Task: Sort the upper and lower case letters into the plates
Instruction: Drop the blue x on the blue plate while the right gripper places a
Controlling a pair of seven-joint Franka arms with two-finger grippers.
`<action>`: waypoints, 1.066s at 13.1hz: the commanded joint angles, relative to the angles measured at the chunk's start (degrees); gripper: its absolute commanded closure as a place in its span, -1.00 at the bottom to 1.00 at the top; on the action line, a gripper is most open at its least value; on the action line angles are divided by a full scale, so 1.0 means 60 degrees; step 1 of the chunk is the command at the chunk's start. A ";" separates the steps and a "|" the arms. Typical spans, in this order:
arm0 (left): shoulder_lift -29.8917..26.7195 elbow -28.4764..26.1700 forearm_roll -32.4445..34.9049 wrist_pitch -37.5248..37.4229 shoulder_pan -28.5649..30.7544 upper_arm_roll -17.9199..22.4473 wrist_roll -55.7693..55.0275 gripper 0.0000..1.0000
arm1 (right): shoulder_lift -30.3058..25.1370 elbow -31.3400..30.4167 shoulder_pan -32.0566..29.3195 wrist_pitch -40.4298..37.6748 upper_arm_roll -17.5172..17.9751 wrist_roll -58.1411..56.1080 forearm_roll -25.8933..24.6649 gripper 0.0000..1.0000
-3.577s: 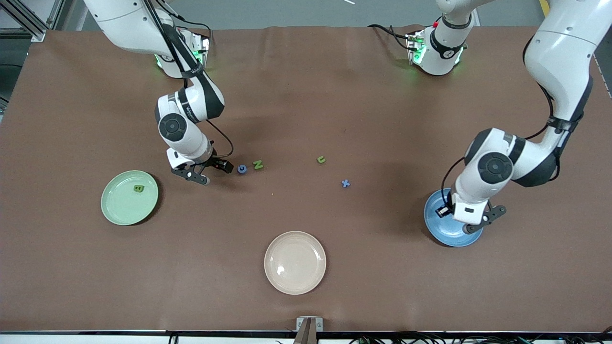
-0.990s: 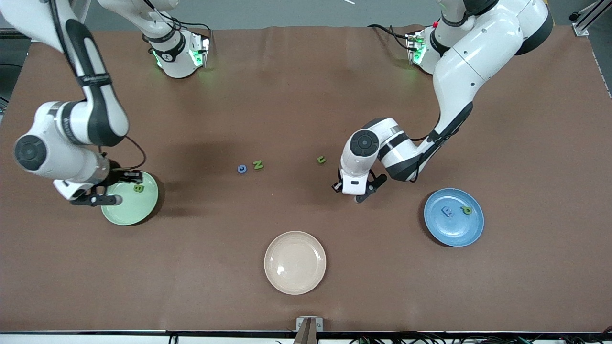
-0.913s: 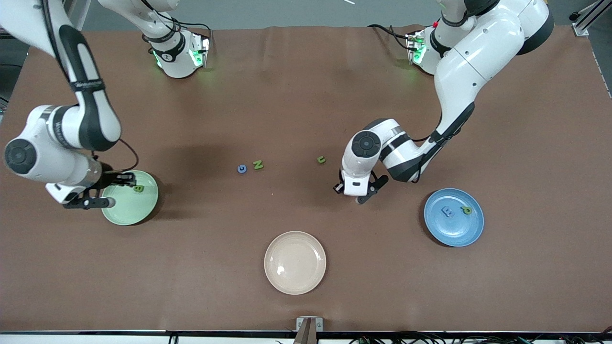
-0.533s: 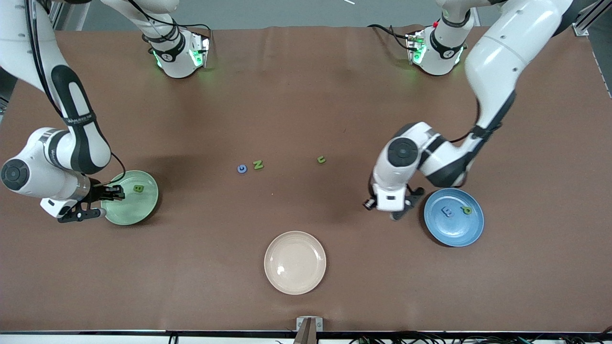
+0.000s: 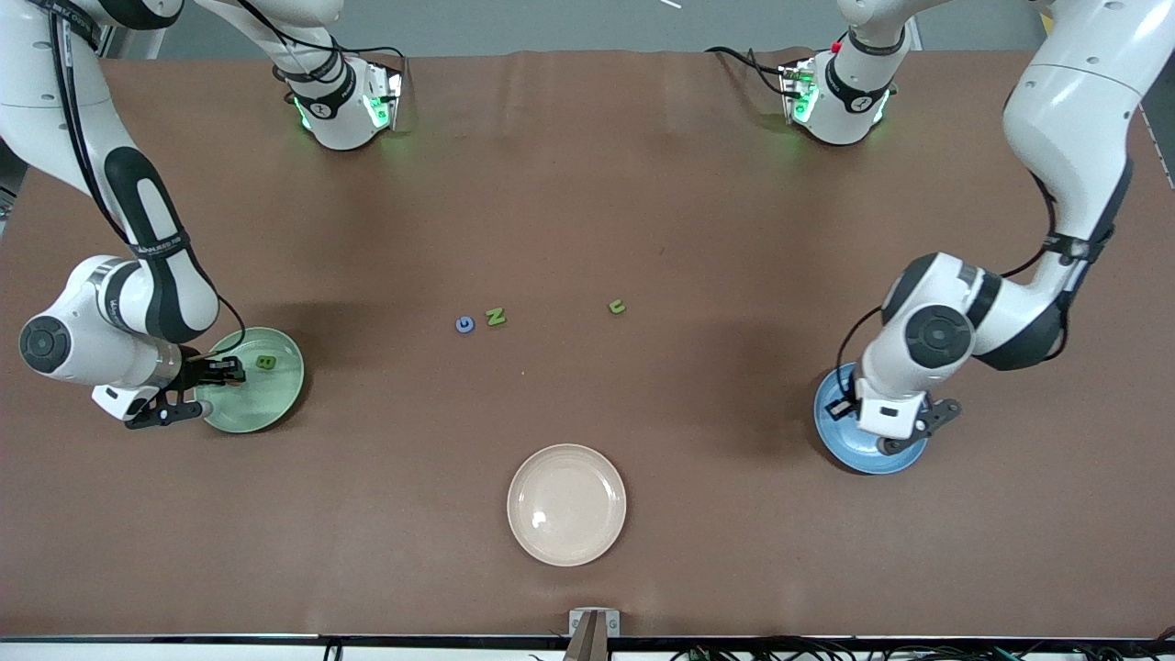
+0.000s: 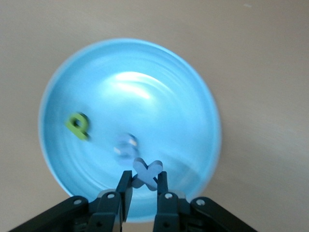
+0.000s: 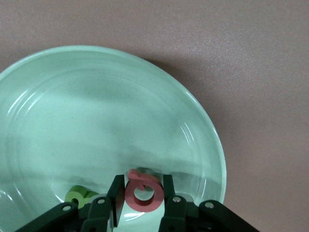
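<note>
The pale mint green plate (image 5: 262, 404) lies toward the right arm's end of the table with a green letter B (image 5: 266, 364) in it. My right gripper (image 5: 218, 387) is low over this plate (image 7: 96, 121), shut on a red round letter (image 7: 141, 191); the green B (image 7: 79, 195) lies beside it. The blue plate (image 5: 840, 441) lies toward the left arm's end. My left gripper (image 5: 889, 439) is over it, shut on a blue letter x (image 6: 147, 174). The blue plate (image 6: 159, 106) holds a green letter p (image 6: 78, 125) and a blue letter (image 6: 126, 145).
A blue letter (image 5: 464, 323), a green N (image 5: 496, 317) and a green u (image 5: 617, 307) lie on the brown table mid-way between the plates. A cream-beige plate (image 5: 566, 504) lies empty, nearer to the front camera.
My left gripper has picked the blue x off the table and carried it from beside the blue plate to over it. My right gripper has moved from near the letters mid-table to over the green plate.
</note>
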 commanded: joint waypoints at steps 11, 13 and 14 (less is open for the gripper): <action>0.0544 0.0152 0.0172 0.0614 0.1245 -0.0100 0.1995 -0.44 | -0.3006 -0.0024 0.2256 -0.3930 0.0227 0.4571 0.0009 -1.00; 0.0457 0.0080 0.0084 0.0571 0.1069 -0.0158 0.1834 -1.00 | -0.3182 -0.0227 0.3207 -0.4035 0.0242 0.6374 0.0038 -1.00; 0.0427 0.0079 0.0026 0.0527 0.0952 -0.0188 0.1790 -1.00 | -0.3226 -0.0316 0.3603 -0.4005 0.0242 0.6977 0.0053 -1.00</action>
